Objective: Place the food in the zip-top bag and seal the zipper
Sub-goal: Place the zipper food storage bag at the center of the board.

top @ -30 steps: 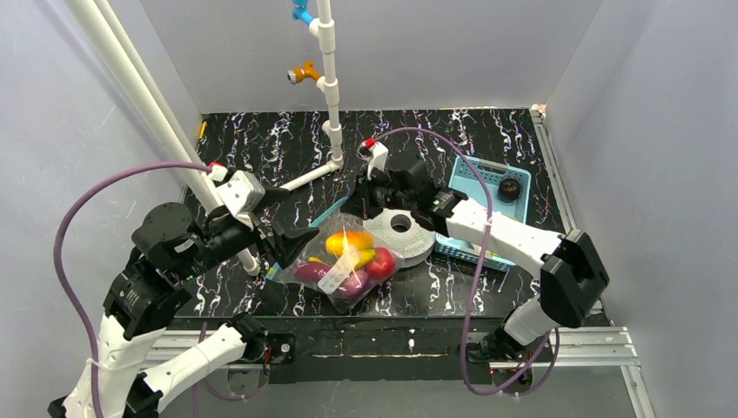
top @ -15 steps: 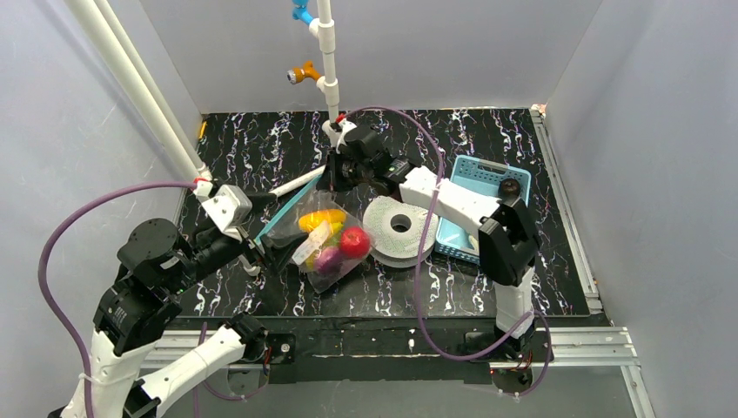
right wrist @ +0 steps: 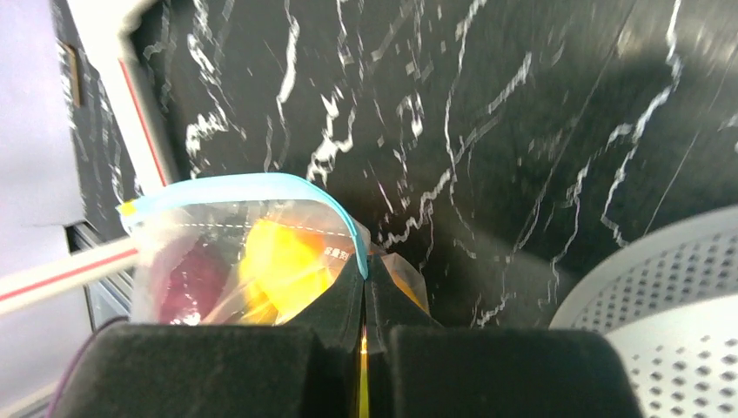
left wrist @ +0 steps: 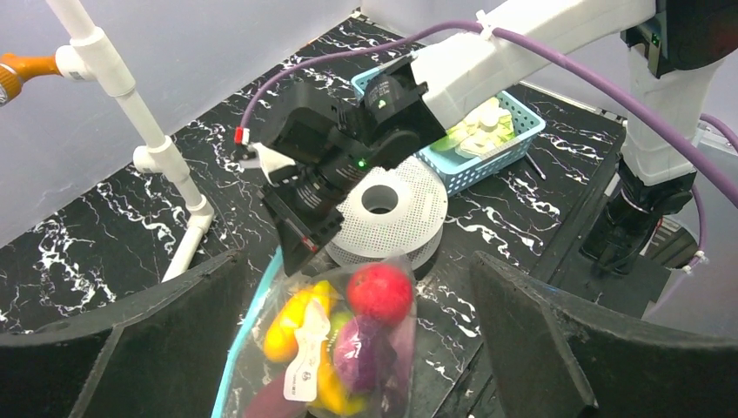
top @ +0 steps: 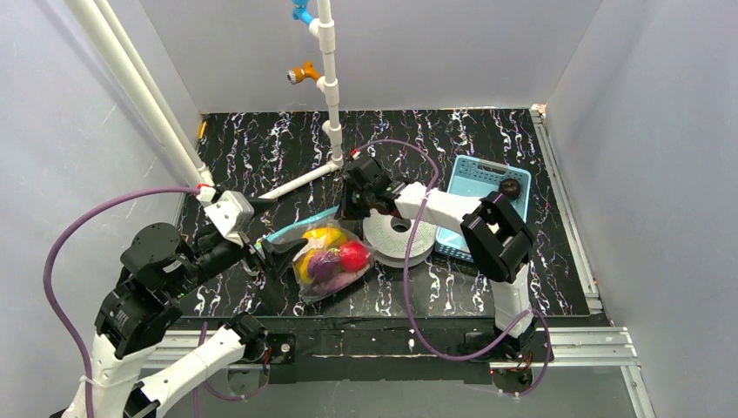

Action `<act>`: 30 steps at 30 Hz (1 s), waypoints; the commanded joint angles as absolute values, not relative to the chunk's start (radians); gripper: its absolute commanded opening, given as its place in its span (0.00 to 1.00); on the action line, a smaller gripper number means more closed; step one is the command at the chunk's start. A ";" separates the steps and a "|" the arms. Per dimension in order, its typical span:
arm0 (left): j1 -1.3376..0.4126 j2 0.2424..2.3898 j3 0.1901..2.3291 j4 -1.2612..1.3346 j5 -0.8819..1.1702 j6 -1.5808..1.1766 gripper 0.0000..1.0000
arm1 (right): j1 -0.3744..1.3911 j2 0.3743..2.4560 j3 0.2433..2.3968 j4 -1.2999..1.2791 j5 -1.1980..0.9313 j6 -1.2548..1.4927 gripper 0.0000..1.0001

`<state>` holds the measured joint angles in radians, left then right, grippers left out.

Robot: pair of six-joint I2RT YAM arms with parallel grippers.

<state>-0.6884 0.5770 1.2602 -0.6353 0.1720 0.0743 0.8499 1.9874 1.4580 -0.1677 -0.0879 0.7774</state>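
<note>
Top external view: the zip-top bag (top: 329, 261) lies on the black marbled table (top: 261, 148), near its front edge, between the two arms and just beside a white perforated disc (top: 399, 237). Inside it a red apple (top: 352, 256), a yellow banana (top: 318, 235) and a purple eggplant (top: 324, 267) are bunched together. The teal-blue zipper (top: 296, 228) runs along the bag's far-left edge. The right arm (top: 444, 205) reaches over the disc. The right jaws are pinched flat on the zipper at its end nearest the disc; in the right wrist view the strip curves down into the closed fingertips (right wrist: 348, 296). The left jaws stand wide and hold nothing; in the left wrist view their two dark fingers (left wrist: 540, 340) frame the bag from either side. Whether the zipper is pressed shut along its length cannot be told. A light-blue mesh basket (top: 470, 165) stands to the right of the disc, with a dark round piece (top: 509, 186) in it. A white pipe frame (top: 329, 96) rises at the back of the table.
</note>
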 commanded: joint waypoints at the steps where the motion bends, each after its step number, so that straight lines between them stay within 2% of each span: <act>1: -0.683 0.585 1.246 -0.606 0.187 0.064 0.98 | 0.883 1.904 1.415 -0.106 -0.082 0.819 0.01; 6: -0.683 0.605 1.265 -0.604 0.178 0.056 0.98 | 0.850 1.931 1.526 -0.155 -0.009 0.763 0.02; 9: -0.683 0.605 1.276 -0.601 0.163 0.045 0.98 | 0.836 1.920 1.574 -0.168 0.047 0.695 0.08; 12: -0.683 0.602 1.278 -0.598 0.142 0.042 0.98 | 0.831 1.911 1.616 -0.188 0.080 0.620 0.23; 15: -0.683 0.601 1.273 -0.590 0.120 0.039 0.98 | 0.829 1.901 1.651 -0.222 0.043 0.556 0.54; 18: -0.684 0.601 1.273 -0.575 0.095 0.036 0.98 | 0.831 1.849 1.629 -0.239 0.018 0.506 0.73; 23: -0.683 0.585 1.281 -0.543 0.011 0.047 0.98 | 0.831 1.681 1.543 -0.287 0.093 0.407 0.81; 28: -0.683 0.556 1.293 -0.497 -0.120 0.069 0.98 | 0.822 1.475 1.496 -0.395 0.295 0.263 0.98; 30: -0.684 0.541 1.294 -0.468 -0.160 0.085 0.98 | 0.811 1.393 1.473 -0.427 0.383 0.217 0.98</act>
<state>-0.6880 0.5759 1.2568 -0.5503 -0.0372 0.0516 0.8296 1.5452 1.5020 -0.3563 0.1783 0.3605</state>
